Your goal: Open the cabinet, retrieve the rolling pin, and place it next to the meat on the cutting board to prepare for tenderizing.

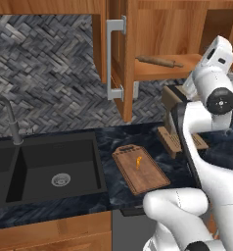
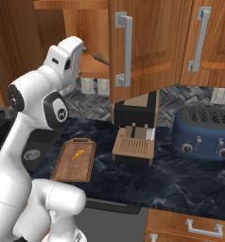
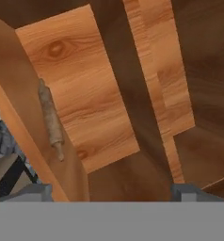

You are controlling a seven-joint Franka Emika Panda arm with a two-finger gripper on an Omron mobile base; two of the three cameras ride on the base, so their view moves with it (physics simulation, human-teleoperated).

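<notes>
The cabinet stands with its left door swung open, the grey bar handle facing out. Inside, the rolling pin lies on the lower shelf; it also shows as a brown end past the door edge and as a slim rod at the left of the hand view. My gripper is open, raised in front of the cabinet opening, apart from the rolling pin, with nothing between its fingers. On the dark counter below lies the cutting board with the small orange meat on it.
A black sink with a faucet is at the left. A tan and black coffee machine stands right of the board. A blue toaster sits further right, under closed cabinet doors.
</notes>
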